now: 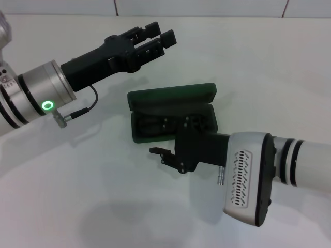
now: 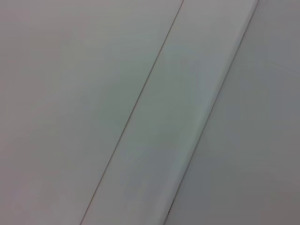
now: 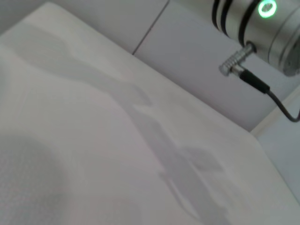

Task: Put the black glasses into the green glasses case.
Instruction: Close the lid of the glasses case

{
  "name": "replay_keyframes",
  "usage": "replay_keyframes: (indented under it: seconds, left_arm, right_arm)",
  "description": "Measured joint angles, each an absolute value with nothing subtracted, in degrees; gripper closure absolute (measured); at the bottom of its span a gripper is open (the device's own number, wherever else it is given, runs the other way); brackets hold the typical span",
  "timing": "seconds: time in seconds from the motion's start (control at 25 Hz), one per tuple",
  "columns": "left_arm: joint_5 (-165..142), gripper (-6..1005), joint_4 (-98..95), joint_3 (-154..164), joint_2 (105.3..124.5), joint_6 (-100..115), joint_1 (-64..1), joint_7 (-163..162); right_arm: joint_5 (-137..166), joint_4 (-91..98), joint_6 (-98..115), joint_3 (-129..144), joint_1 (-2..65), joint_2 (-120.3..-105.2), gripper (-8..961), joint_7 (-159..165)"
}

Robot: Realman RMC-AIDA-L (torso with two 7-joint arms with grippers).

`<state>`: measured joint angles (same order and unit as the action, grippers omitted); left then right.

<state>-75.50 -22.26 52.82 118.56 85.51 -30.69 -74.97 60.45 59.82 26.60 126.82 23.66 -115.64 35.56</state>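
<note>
The right gripper (image 1: 164,154) covered the green glasses case (image 1: 170,95) at its six o'clock edge. The black glasses (image 1: 170,123) inside were too dark to trace. Both wrist views missed the case.

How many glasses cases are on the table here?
1. The green glasses case lies open mid-table, partly covered by the right end effector; the left end effector is raised behind it.
</note>
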Motion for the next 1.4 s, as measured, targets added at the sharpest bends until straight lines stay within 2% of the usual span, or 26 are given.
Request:
replay_keyframes:
  seconds: [0.2,0.36,0.44,0.64,0.76,0.96,1.4]
  left_arm:
    - [-75.5,357,-22.45,52.78,118.57,85.5,-29.97,-74.83]
    - [-75.51,357,-22.43,52.77,118.14,83.95,-29.79,-75.04]
    - [-75.51,357,-22.51,52.91,117.85,82.13,-29.86,-75.38]
    - [-79.14,357,-22.67,53.05,116.89,75.53,-31.46,-77.74]
    - [-83.91,358,-23.43,53.08,116.64,72.0,-33.06,-80.21]
    - [-95.99,358,-28.36,53.18,117.6,66.26,-34.93,-87.36]
    - [-106.36,359,-31.24,53.32,119.13,62.4,-39.61,-94.88]
  right_arm:
    - [60.36,60.88,30.29,125.57,22.15,-115.45,464,35.96]
    - [62.74,59.36,46.02,118.87,21.31,-114.49,449,43.46]
    - [65.69,55.84,56.97,112.19,22.21,-114.07,441,49.68]
    - [72.0,42.37,78.93,92.86,26.62,-114.42,422,56.36]
    - [75.73,34.75,89.04,81.73,29.11,-112.94,411,58.66]
    - [77.8,32.51,91.92,75.43,28.71,-110.45,392,64.42]
    - [78.43,33.95,91.87,72.37,25.3,-110.11,350,64.68]
